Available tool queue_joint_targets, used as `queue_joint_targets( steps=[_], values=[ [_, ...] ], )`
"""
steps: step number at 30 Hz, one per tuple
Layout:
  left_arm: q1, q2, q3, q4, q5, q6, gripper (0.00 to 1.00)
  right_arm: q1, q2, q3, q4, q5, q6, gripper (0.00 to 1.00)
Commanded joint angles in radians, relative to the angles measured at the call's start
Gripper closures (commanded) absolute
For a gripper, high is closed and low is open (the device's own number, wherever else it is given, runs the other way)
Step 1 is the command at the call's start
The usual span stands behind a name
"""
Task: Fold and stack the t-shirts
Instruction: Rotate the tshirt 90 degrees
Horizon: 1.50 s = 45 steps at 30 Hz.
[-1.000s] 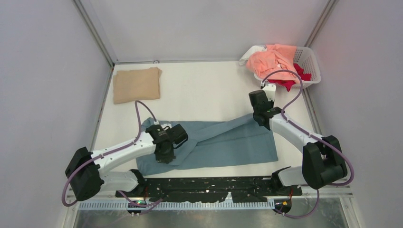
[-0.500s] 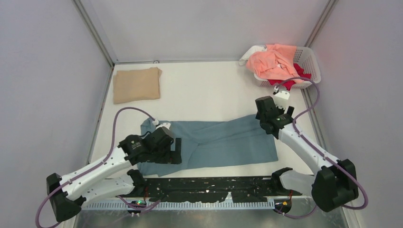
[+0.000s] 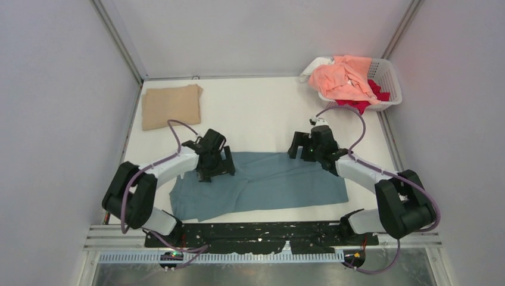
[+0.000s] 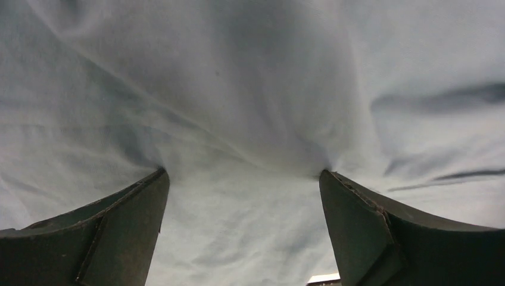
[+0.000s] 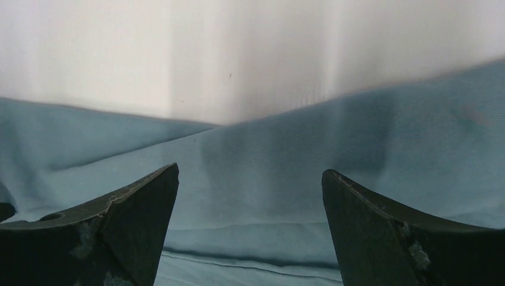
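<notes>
A dusty teal-blue t-shirt [image 3: 268,182] lies spread across the table's near middle, folded lengthwise and rumpled at its left end. My left gripper [image 3: 219,163] stands open over its far left part; in the left wrist view both fingertips [image 4: 156,179] press down into the teal cloth [image 4: 250,119] with nothing pinched between them. My right gripper [image 3: 298,148] is open at the shirt's far edge, hovering over the teal fabric [image 5: 268,196] where it meets the white table [image 5: 238,59]. A folded tan t-shirt [image 3: 171,106] lies at the far left.
A white lattice basket [image 3: 388,76] stands at the far right corner, holding a peach-pink t-shirt [image 3: 342,77], a red one [image 3: 364,102] and a white one [image 3: 312,67]. Grey walls close in the table on the left, back and right.
Both grippers opened and let go of the teal shirt. Its lifted band now lies flat. The left gripper swung to the far left of the shirt, the right gripper moved left to its far edge.
</notes>
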Motion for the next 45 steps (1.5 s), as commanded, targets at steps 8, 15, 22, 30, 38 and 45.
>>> queue_joint_targets(
  steps=[8, 15, 22, 30, 38, 45],
  values=[
    [0.049, 0.242, 0.181, 0.061, 0.029, 0.003, 0.00, -0.005, 0.140, 0.119, 0.032, 0.117, 0.015, 0.05],
    [0.050, 0.406, 0.412, 0.040, 0.112, 0.010, 0.00, -0.004, 0.019, 0.049, -0.161, 0.142, 0.054, 0.05],
    [0.056, 0.796, 1.011, -0.082, 0.289, 0.016, 0.00, -0.004, -0.099, -0.036, -0.322, -0.057, 0.040, 0.05],
    [0.136, 1.154, 1.513, -0.060, 0.607, -0.064, 0.01, 0.058, -0.103, -0.077, -0.373, -0.266, -0.056, 0.05],
    [0.217, 1.318, 1.701, 0.264, 0.710, -0.318, 0.01, 0.273, 0.076, -0.021, -0.181, -0.428, 0.000, 0.05],
    [0.328, 1.329, 1.750, 0.321, 0.540, -0.324, 0.00, 0.419, 0.319, 0.251, -0.048, -0.445, 0.055, 0.05]
  ],
)
